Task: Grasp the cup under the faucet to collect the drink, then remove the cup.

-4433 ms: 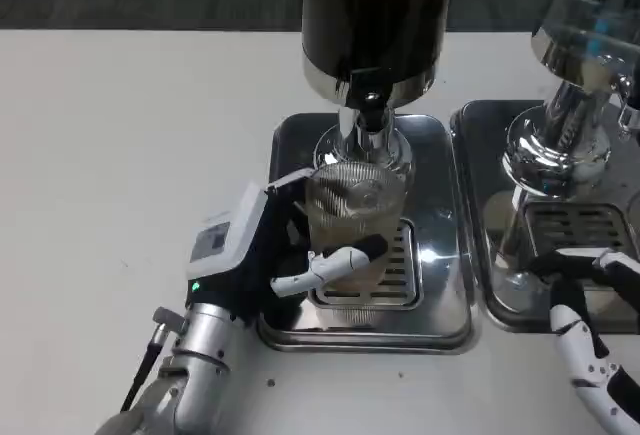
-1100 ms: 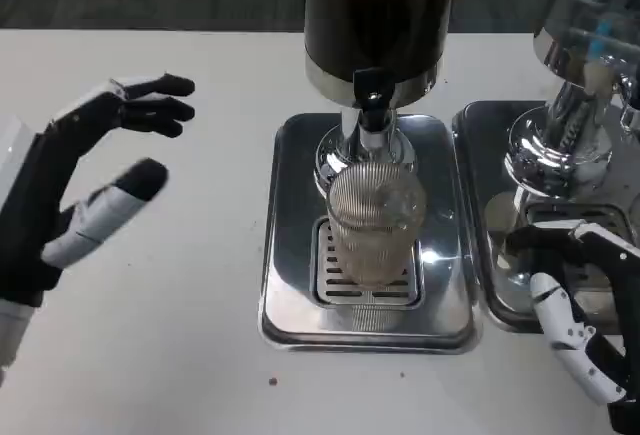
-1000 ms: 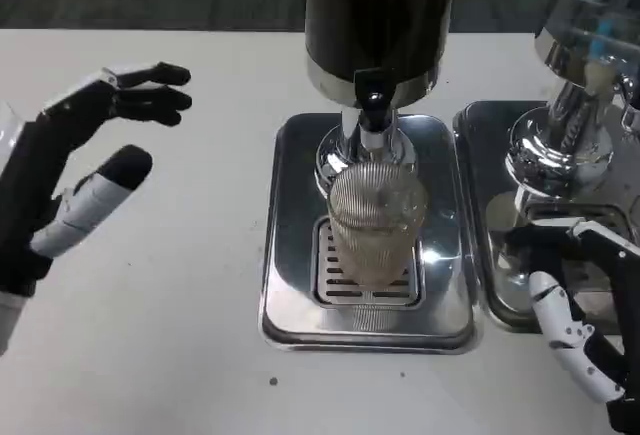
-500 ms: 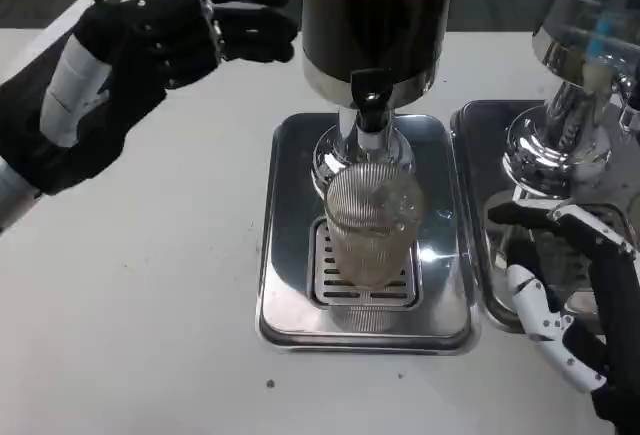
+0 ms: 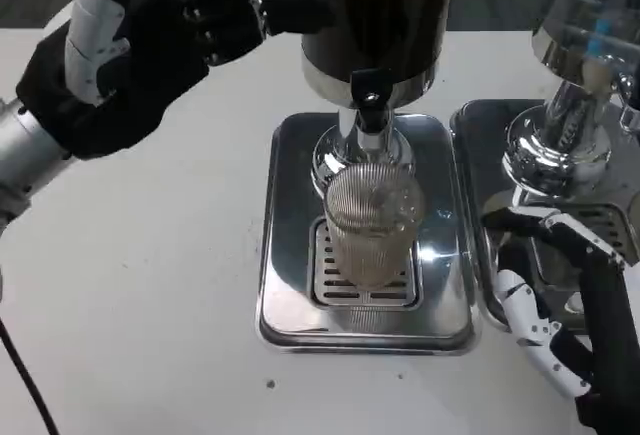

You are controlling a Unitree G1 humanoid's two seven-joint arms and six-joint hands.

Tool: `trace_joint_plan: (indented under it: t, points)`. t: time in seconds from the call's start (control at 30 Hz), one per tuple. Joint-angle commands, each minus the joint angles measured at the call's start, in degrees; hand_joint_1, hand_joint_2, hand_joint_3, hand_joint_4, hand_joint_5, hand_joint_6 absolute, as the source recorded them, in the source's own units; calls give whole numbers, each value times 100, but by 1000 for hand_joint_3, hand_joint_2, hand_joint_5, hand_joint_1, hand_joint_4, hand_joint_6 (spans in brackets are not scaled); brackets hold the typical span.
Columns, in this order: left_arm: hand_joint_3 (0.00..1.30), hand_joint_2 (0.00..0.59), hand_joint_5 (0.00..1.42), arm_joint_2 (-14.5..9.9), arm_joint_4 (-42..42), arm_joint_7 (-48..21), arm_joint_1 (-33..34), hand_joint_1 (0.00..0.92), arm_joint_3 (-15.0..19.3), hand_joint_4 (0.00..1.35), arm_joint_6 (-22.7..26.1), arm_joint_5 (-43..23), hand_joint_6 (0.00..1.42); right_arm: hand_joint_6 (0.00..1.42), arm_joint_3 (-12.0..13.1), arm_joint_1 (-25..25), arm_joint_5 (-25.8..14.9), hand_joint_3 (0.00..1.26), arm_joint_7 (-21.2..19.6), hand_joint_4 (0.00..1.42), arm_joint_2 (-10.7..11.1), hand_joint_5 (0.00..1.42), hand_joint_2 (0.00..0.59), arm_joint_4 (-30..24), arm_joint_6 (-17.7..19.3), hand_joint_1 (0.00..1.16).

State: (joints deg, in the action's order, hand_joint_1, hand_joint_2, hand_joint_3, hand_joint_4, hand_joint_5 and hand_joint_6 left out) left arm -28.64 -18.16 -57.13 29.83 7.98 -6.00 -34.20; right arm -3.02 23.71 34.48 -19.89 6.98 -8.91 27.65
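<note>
Left hand (image 5: 165, 30) risen further, fingers now reaching dispenser (image 5: 375, 15).

Ribbed cup (image 5: 373, 223) under faucet (image 5: 370, 107), unheld

clear ribbed cup (image 5: 372, 223), silver tray (image 5: 290, 255), white table (image 5: 150, 285).

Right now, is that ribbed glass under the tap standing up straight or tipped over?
Upright. The cup stands on the slotted grate of the steel drip tray, directly below the black tap; neither hand touches it.
</note>
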Motion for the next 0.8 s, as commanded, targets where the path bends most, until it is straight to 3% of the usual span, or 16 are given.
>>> trace_joint_plan:
  t: [0.03,0.43,0.8]
  points:
    - [202,70,262,172,-305,-38,243,0,-65,217,-36,337,172,340,-55,21,22,504,-194,429,-59,376,485,91,21,337]
    - [162,75,251,773,-1341,-433,534,0,-406,189,-610,1104,157,337,-79,203,49,498,-418,416,-98,373,484,-4,-14,334]
    - [180,76,251,850,-1791,-583,731,0,-570,200,-1057,1534,156,336,-76,360,-31,497,-508,421,-237,368,479,-1,-7,332]
